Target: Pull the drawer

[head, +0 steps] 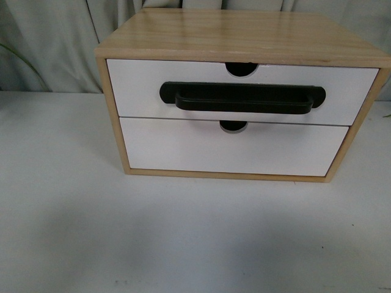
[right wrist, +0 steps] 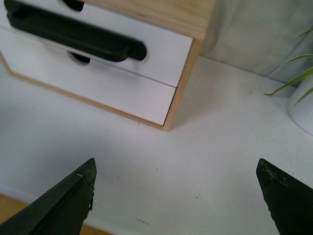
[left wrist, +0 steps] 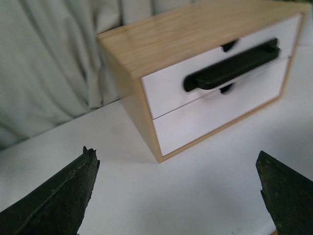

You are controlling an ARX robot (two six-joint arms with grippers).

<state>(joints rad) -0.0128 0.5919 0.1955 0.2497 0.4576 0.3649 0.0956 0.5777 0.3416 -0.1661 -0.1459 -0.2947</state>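
A small wooden cabinet stands on the white table. Its upper drawer has a white front, a long black bar handle and a half-round notch in its top edge, and sits flush with the cabinet. The same drawer and its handle show in the left wrist view; the right wrist view shows the drawer with its handle. My left gripper is open over bare table, short of the cabinet's left corner. My right gripper is open over the table near its right corner. Neither arm appears in the front view.
Below is a plain white drawer front without a handle. Grey curtain hangs behind. A white plant pot with green leaves stands to the cabinet's right. The table's front edge lies close under the right gripper.
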